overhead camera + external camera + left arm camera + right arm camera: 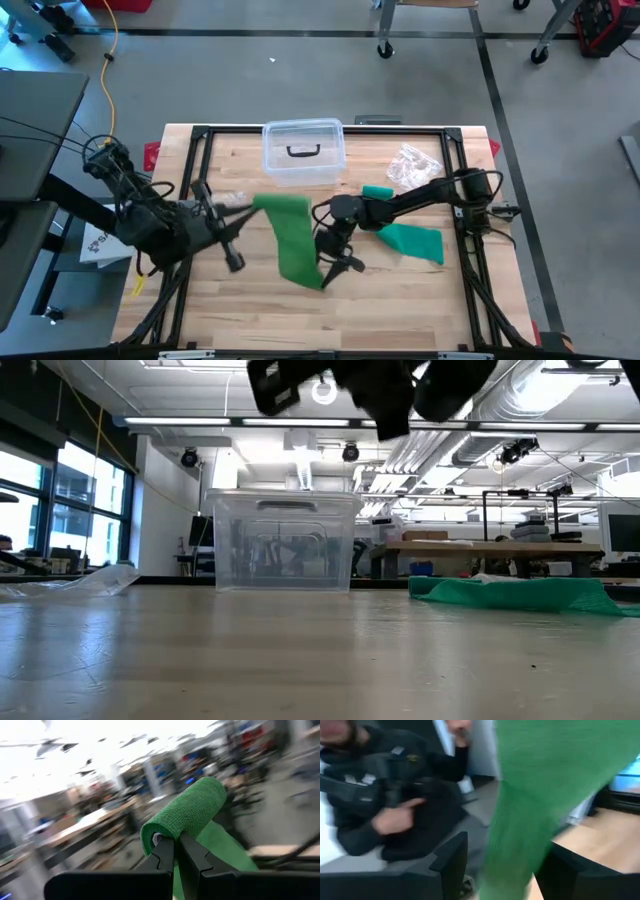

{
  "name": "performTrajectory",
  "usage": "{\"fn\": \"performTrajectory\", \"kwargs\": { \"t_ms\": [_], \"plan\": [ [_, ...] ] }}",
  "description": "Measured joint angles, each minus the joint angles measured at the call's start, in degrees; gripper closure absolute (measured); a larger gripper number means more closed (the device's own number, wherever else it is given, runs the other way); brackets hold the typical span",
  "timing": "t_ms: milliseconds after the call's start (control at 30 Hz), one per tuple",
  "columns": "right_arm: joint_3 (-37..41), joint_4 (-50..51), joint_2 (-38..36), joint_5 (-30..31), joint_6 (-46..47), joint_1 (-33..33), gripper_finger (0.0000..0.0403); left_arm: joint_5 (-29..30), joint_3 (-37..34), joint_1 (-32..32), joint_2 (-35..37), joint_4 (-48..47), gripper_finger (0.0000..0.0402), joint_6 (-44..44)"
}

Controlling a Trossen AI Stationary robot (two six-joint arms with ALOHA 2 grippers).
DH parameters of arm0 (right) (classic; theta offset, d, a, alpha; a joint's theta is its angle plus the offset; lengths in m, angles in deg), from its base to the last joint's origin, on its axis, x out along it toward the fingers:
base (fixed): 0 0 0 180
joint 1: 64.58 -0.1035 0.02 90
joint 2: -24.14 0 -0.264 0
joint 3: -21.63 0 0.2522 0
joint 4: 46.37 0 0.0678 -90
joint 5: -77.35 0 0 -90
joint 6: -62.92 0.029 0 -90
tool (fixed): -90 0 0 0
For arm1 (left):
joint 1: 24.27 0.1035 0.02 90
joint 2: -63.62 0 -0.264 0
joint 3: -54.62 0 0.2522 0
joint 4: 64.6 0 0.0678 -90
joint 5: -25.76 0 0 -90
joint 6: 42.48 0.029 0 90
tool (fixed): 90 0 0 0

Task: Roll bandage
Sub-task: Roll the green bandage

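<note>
Rolling step in progress: the left tool [175,851], its fingers pressed together on the core of the green bandage roll [184,815], holds the roll raised above the desk [400,290], while the loose green strip [292,240] hangs from the roll toward the desk centre. The right tool [502,865], fingers apart with the strip passing between them, appears to guide the free length rather than clamp it. Judged from this arrangement, the next move calls for turning the roll to take up the strip while the right tool leaves the strip hanging free.
</note>
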Motion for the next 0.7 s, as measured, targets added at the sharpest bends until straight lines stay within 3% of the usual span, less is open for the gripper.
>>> {"fn": "performTrajectory", "kwargs": {
  "t_ms": [167, 300, 400, 500, 600, 700],
  "plan": [
    [0.21, 3.26, -2.55, -3.28, 0.47, -2.31, 0.0213, 9.90, 0.22, 3.81, 0.30, -0.10, 0.0401, 3.98],
    [0.54, 14.28, -6.72, 1.90, -4.35, -3.83, 0.0230, 12.65, 0.21, 6.30, 0.39, -0.53, 0.0401, 4.89],
    [0.61, 26.22, -10.74, 12.62, -11.05, -4.85, 0.0250, 12.64, 0.09, 7.22, 0.35, -1.43, 0.0401, 4.71],
    [0.61, 35.06, -15.79, 28.66, -16.15, -6.17, 0.0270, 12.59, -0.11, 7.68, 0.34, -2.43, 0.0401, 3.78],
    [0.61, 39.09, -19.94, 45.44, -20.02, -8.35, 0.0285, 11.87, -0.11, 7.71, 0.35, -4.11, 0.0401, 2.10],
    [0.55, 40.19, -22.51, 53.95, -27.11, -10.71, 0.0294, 11.59, -0.11, 7.71, 0.33, -5.08, 0.0401, 0.19]
  ]
}}
